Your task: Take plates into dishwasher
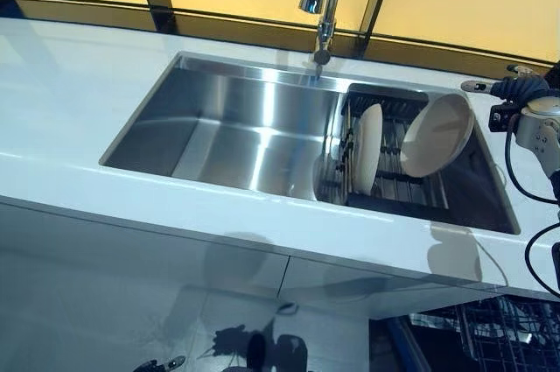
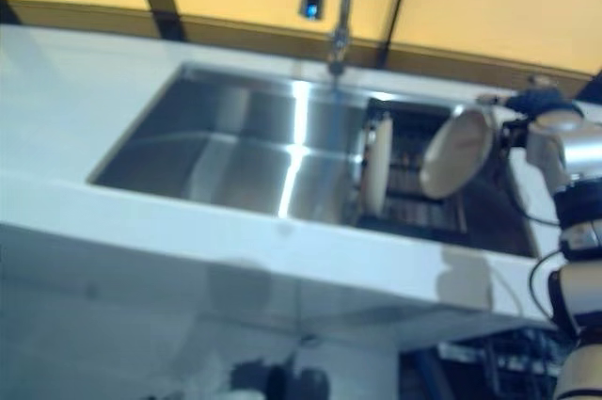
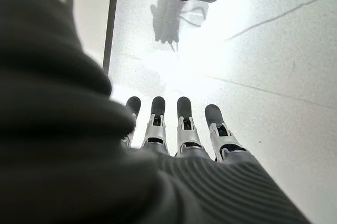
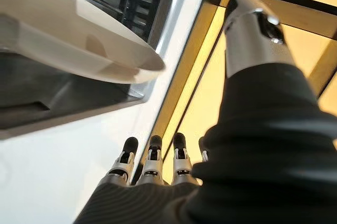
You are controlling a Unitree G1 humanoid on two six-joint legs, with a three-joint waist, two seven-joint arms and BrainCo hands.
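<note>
My right hand [image 4: 152, 168] hovers open-fingered, touching nothing, just beside the tilted plate [image 1: 437, 135] leaning in the sink's [image 1: 236, 127] rack [image 1: 394, 184]. A second plate [image 1: 367, 149] stands upright there. My left hand [image 3: 179, 129] hangs relaxed, empty.

No readable text, no labels, no numbers — plates [image 1: 367, 148], sink [image 1: 219, 127], counter [image 1: 61, 83] all unmarked
</note>
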